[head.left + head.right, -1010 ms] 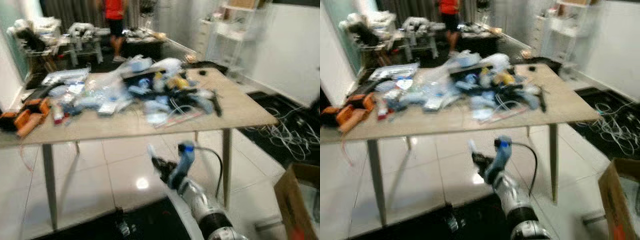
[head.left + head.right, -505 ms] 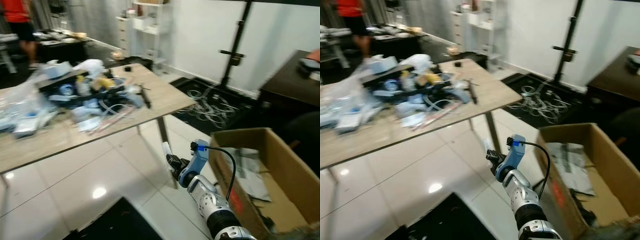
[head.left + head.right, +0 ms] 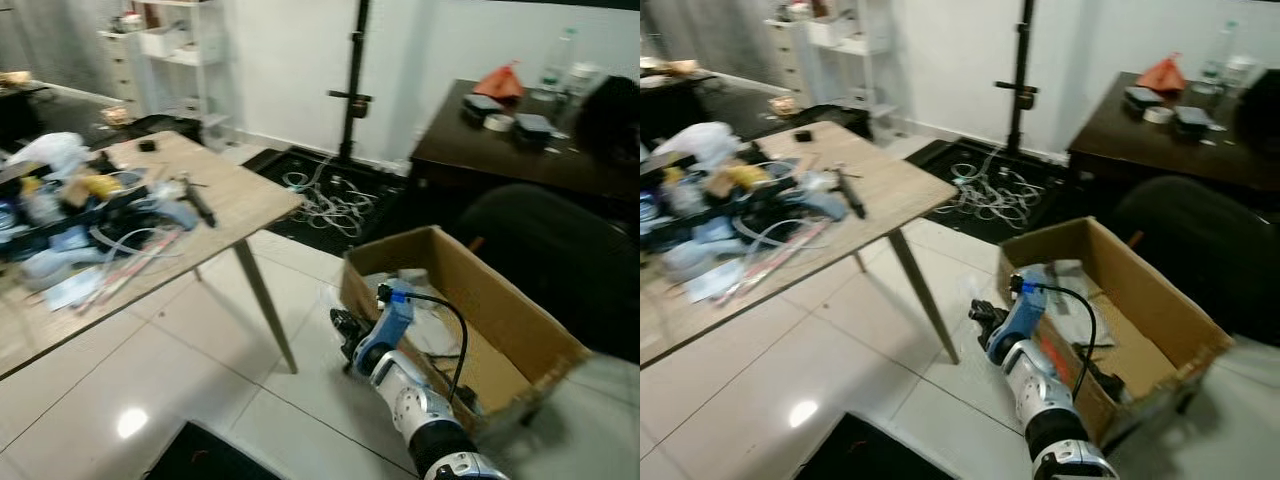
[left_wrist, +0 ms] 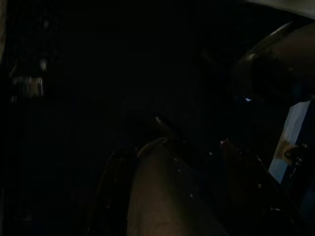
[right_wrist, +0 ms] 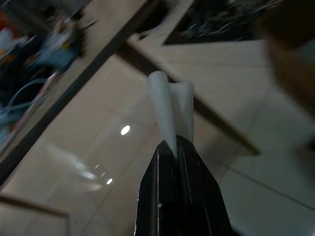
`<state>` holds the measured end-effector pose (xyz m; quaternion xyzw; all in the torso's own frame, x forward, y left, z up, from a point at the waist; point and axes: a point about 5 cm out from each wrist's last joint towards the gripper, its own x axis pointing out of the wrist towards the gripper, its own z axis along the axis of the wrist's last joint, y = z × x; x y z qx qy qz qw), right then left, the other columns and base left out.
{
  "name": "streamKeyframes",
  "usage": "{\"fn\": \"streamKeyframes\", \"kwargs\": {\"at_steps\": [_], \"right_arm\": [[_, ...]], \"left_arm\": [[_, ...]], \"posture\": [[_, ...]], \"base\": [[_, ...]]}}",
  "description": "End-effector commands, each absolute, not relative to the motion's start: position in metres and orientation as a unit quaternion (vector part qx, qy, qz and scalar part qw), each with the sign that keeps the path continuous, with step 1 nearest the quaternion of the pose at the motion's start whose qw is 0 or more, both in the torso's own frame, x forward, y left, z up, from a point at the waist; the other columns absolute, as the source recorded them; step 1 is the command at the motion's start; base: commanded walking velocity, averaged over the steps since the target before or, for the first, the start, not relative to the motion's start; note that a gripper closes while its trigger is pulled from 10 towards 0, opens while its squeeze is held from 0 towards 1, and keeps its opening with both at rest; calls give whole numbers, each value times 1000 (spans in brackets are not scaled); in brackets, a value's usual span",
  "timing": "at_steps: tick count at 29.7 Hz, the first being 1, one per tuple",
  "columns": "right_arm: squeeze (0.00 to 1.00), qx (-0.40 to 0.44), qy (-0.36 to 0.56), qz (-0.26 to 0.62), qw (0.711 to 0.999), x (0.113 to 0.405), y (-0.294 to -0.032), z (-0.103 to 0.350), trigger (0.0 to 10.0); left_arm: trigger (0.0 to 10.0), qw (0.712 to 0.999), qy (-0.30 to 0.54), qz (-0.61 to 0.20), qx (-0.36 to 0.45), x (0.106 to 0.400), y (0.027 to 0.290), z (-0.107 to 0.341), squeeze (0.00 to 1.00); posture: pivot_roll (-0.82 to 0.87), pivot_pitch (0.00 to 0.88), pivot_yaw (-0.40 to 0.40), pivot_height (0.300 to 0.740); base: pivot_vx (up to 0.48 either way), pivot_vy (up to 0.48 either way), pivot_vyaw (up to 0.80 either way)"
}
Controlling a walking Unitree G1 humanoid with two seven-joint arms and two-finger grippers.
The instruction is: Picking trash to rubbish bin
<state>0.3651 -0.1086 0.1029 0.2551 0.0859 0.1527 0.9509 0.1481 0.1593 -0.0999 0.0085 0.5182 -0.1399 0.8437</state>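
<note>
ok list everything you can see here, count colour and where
cardboard box: one, brown, open, raised off the floor at the right, papers and scraps inside
wooden table: one, light wood, at the left
clutter pile: one heap, blue, white and yellow bags, cables and tools, on the wooden table
cable tangle: one, white, on a black mat beyond the table
black stand: one, upright against the far wall
dark desk: one, dark brown, far right, small items on top
white shelves: one unit, far left corner
dark chair: one, black, behind the box
white paper scrap: one, pinched in the right gripper
right gripper: shut on the scrap, low beside the box
left gripper: wrist view too dark to judge
</note>
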Motion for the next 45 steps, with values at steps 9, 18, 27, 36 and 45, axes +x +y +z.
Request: {"fn": "streamKeyframes", "kwargs": {"at_steps": [9,18,27,36,45], "right_arm": [[0,248,98,133,954,362,-113,94,10000],[0,247,97,133,955,363,-112,94,10000],[0,246,89,131,956,362,-114,94,10000],[0,237,66,172,954,358,-98,97,10000],[0,228,58,177,956,358,-97,100,10000]], "left_arm": [[10000,831,537,-144,15,137,160,-104,0],[10000,831,537,-147,15,136,160,-104,0],[10000,832,534,-149,16,138,159,-104,0],[10000,833,528,-162,17,139,157,-103,0],[10000,833,524,-173,21,141,156,-102,0]], "posture": [[-134,96,40,740],[-131,95,41,740],[-136,98,40,740],[-146,96,39,740],[-145,88,39,740]], "base": [[0,0,-781],[0,0,-781],[0,0,-781],[0,0,-87],[318,0,0]]}}
